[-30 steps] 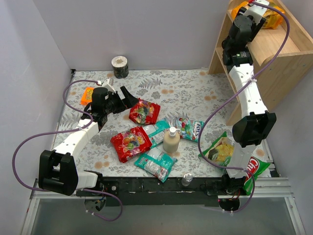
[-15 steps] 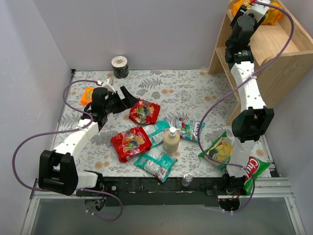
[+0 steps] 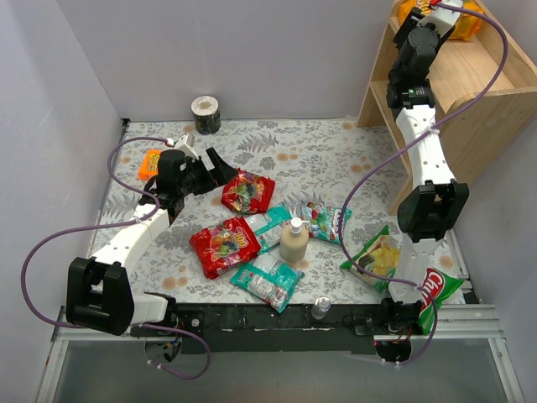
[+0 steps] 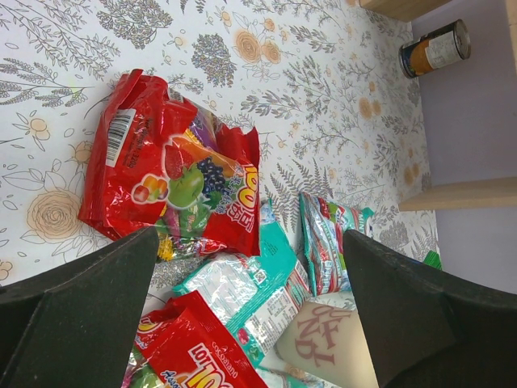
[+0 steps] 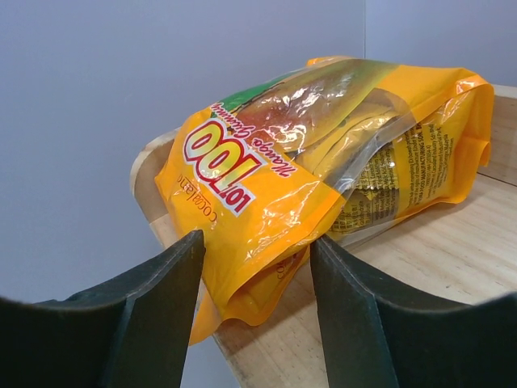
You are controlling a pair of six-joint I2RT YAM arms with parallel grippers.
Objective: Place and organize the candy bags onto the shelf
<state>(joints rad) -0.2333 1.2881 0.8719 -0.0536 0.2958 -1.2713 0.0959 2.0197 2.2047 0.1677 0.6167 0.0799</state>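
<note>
The right pincer (image 5: 257,242) is up at the shelf (image 3: 482,88). Its fingers (image 5: 153,303) are part-open around the near end of the orange-yellow candy bag (image 5: 323,162). The bag lies slanted on the top board, and its near corner hangs out past the board's rounded edge beside the grey wall. Bare wood shows along the bag's right side.

The left pincer (image 4: 250,242) is spread wide and holds nothing, low over the flowered tabletop (image 4: 48,48). A red bag (image 4: 174,190) lies flat just past its fingertips. Beyond that bag the tabletop runs bare to a tin can (image 4: 436,48) near the back wall. On the near side things crowd together. A teal-and-white bag (image 4: 250,295) butts against the red bag's edge, and a second red bag (image 4: 190,356) overlaps the teal one. A pump bottle (image 4: 323,343) stands just beside them, with another teal-and-white bag (image 4: 331,242) behind it. The overhead view shows a third teal-and-white bag (image 3: 267,280) nearer the arm bases. Two green chip bags (image 3: 377,259) lie by the right arm's base, near the tabletop's right edge.
</note>
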